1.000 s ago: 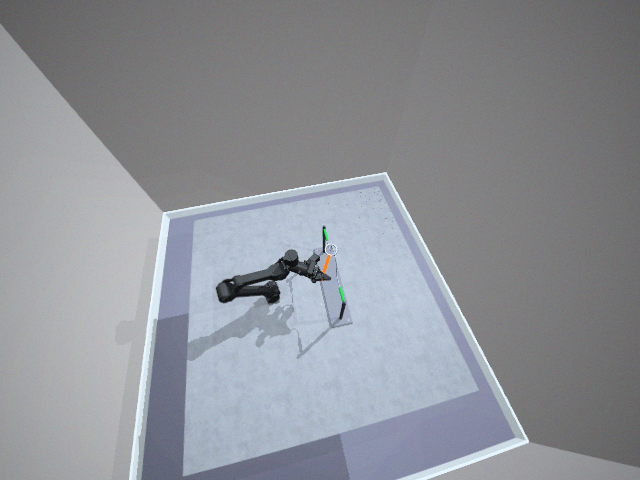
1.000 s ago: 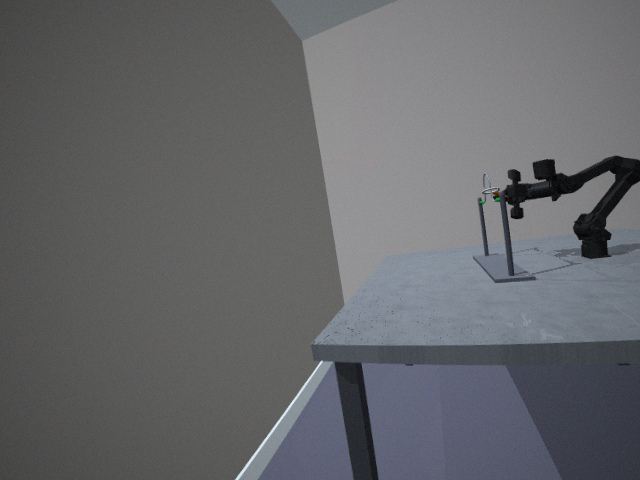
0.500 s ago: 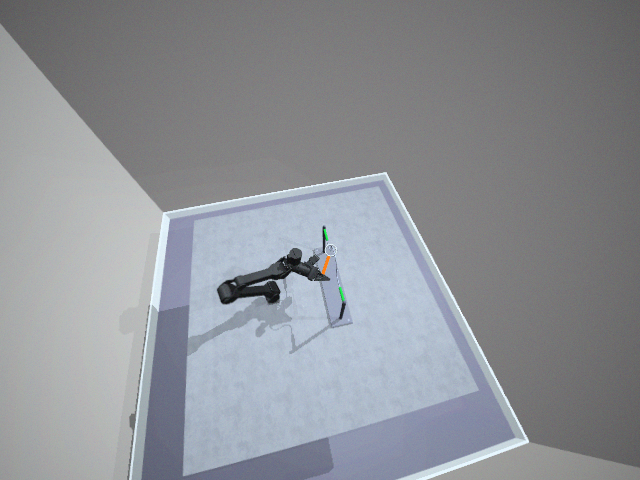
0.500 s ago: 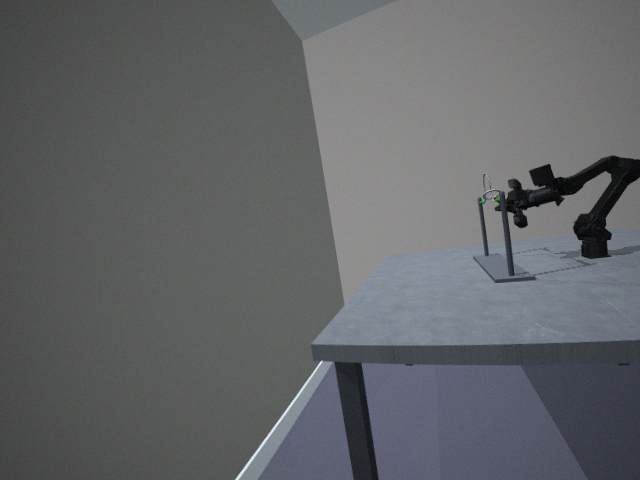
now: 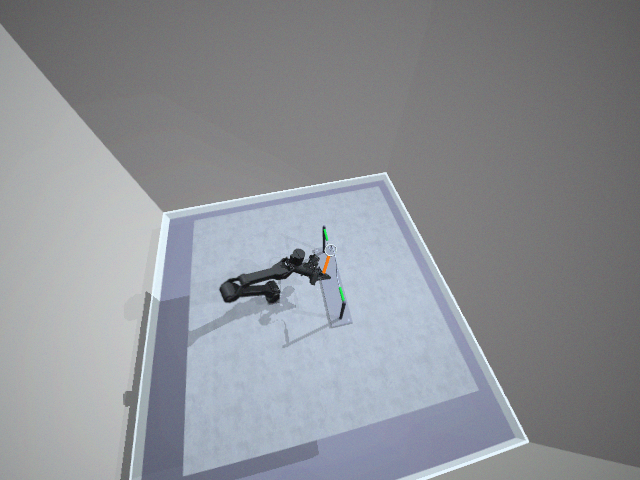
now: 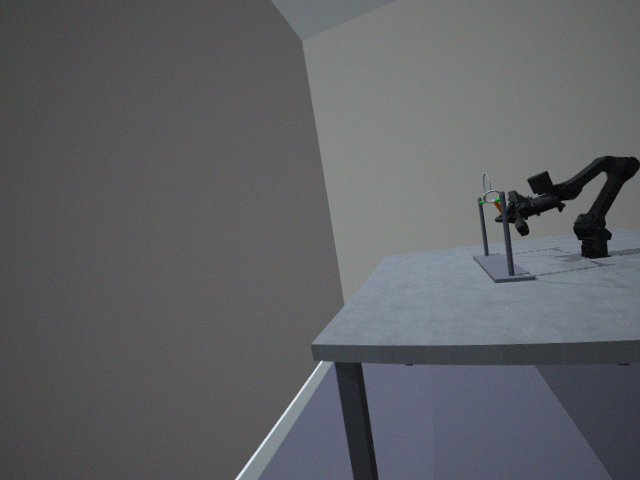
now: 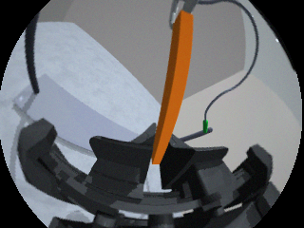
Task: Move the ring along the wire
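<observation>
beyond the fingertips of the gripper (image 5: 321, 267) (image 6: 502, 215) (image 7: 158, 159), at the far end of the orange handle (image 5: 326, 265) (image 6: 497, 206) (image 7: 177, 81), lies the ring (image 5: 325, 253) (image 6: 483, 198) (image 7: 173, 19). the gripper is closed on the near end of the handle, its fingers almost together with the handle between them. in the top view the ring is located near the upper post (image 5: 324, 244) (image 6: 483, 227), just off that post's green section (image 5: 326, 235) (image 6: 481, 202), and well apart from the other green section (image 5: 341, 294) (image 6: 497, 199). contact between ring and wire (image 6: 484, 175) (image 7: 256, 40) cannot be determined. the wire rises in an arch above the posts in the exterior view. the lower post (image 5: 342, 310) (image 6: 507, 237) stands upright on the same base plate (image 5: 334, 304) (image 6: 497, 268). the arm (image 5: 261, 274) (image 6: 612, 193) extends to the gripper from its mount on the table (image 6: 439, 310).
</observation>
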{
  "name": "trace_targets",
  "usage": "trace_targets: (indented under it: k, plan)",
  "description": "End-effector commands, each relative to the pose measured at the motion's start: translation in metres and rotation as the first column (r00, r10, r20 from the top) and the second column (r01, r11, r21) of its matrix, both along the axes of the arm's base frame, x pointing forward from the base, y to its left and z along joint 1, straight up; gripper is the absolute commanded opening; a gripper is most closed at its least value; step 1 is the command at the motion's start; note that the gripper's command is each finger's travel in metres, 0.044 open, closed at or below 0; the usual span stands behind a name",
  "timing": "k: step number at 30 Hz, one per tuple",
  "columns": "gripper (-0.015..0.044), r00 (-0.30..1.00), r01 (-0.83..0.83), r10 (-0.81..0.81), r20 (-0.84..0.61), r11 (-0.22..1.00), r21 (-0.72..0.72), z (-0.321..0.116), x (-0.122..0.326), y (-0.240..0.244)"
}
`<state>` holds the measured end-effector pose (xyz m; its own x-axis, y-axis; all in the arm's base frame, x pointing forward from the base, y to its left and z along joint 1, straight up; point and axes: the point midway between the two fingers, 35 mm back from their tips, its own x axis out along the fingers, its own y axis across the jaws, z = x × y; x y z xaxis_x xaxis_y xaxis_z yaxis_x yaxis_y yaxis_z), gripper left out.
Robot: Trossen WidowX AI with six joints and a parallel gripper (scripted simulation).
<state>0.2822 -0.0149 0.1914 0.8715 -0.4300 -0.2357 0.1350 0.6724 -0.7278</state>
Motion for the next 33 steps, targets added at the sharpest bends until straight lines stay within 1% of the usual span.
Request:
trace_targets:
  k: [1,9,21,27,33]
  plan:
    - [-0.0150,1.000,-0.015,0.015,0.000,0.996,0.083,-0.013,0.001,0.011]
    - [-0.0150,1.000,-0.019,0.018,0.007,0.973,0.230,-0.027,0.001,0.030]
    - [-0.0150,1.000,-0.026,0.019,0.019,0.877,0.480,-0.044,0.003,0.070]
    - [-0.0150,1.000,-0.029,0.018,0.024,0.814,0.580,-0.049,0.003,0.091]
    - [-0.0150,0.999,-0.030,0.016,0.028,0.769,0.639,-0.050,0.003,0.106]
